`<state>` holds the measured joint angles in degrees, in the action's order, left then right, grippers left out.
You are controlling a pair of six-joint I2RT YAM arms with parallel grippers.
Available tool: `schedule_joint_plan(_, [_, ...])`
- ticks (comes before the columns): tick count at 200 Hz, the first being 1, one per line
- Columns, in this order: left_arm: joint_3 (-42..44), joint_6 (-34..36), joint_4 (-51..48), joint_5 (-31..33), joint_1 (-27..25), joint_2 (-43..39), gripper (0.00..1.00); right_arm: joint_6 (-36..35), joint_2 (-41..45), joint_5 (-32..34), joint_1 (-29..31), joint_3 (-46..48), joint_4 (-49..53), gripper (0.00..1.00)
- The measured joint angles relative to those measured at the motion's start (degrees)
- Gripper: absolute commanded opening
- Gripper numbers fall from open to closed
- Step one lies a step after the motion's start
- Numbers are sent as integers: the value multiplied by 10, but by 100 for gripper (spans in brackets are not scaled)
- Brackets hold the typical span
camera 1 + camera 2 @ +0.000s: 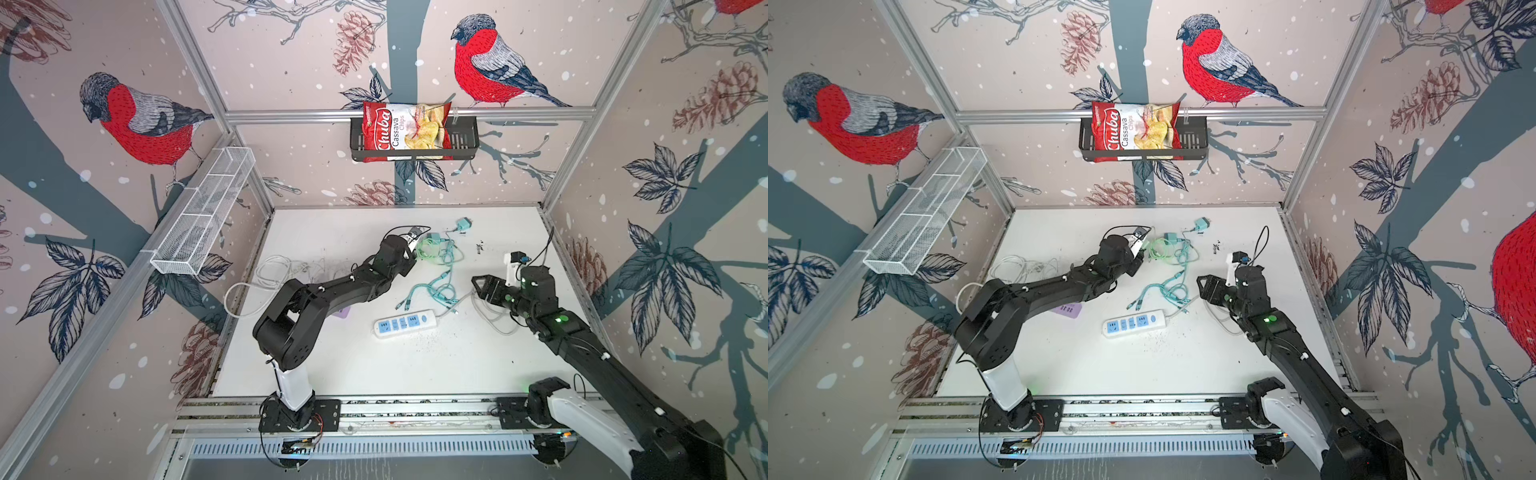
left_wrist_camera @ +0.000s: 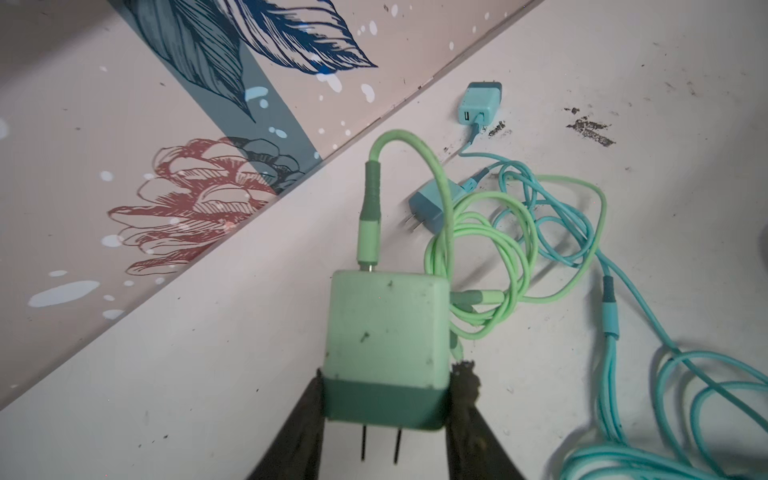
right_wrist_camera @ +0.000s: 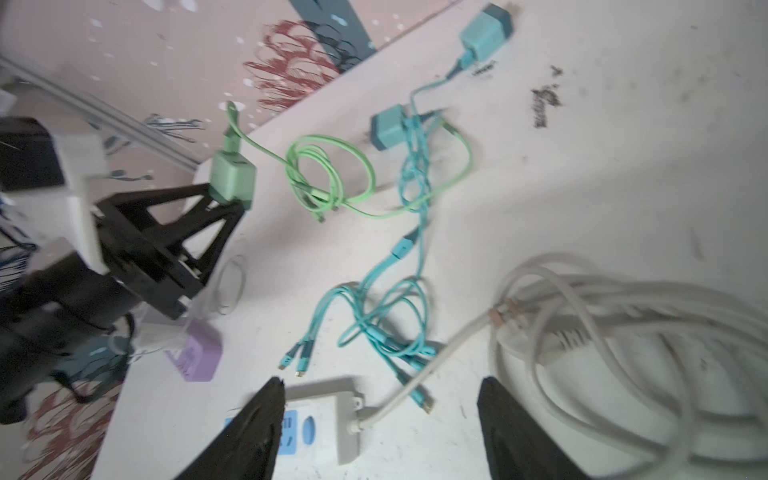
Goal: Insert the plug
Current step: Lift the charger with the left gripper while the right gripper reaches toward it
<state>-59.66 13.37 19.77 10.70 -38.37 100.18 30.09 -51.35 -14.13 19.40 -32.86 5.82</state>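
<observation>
My left gripper [image 2: 384, 388] is shut on a pale green plug [image 2: 386, 332], its jaws clamping the darker green base from both sides. The two prongs [image 2: 380, 446] point back toward the wrist. A green cable [image 2: 478, 249] trails from the plug in loops over the table. In the right wrist view the plug [image 3: 230, 178] sits in the left gripper [image 3: 226, 201] near the back wall. The white power strip with blue sockets [image 1: 405, 323] [image 1: 1133, 323] lies mid-table. My right gripper [image 3: 381, 384] [image 1: 478, 286] is open over the strip's cord end [image 3: 332, 415], holding nothing.
Two teal chargers [image 2: 480, 102] [image 2: 432, 205] and tangled teal cables [image 1: 440, 286] lie between the arms. The strip's grey cord [image 3: 602, 299] is coiled at the right. A purple adapter [image 3: 199, 353] and white cable coil [image 1: 270, 270] lie at the left. Baskets hang on the walls.
</observation>
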Motion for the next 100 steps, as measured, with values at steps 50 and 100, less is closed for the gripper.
schedule_joint_plan(50, [70, -13, 53, -58, -20, -66, 22, -30, -23, -81, 19, -26, -93, 73])
schedule_joint_plan(100, [120, -30, 86, -139, -42, -85, 21, -71, -110, -126, 66, -95, -116, 73])
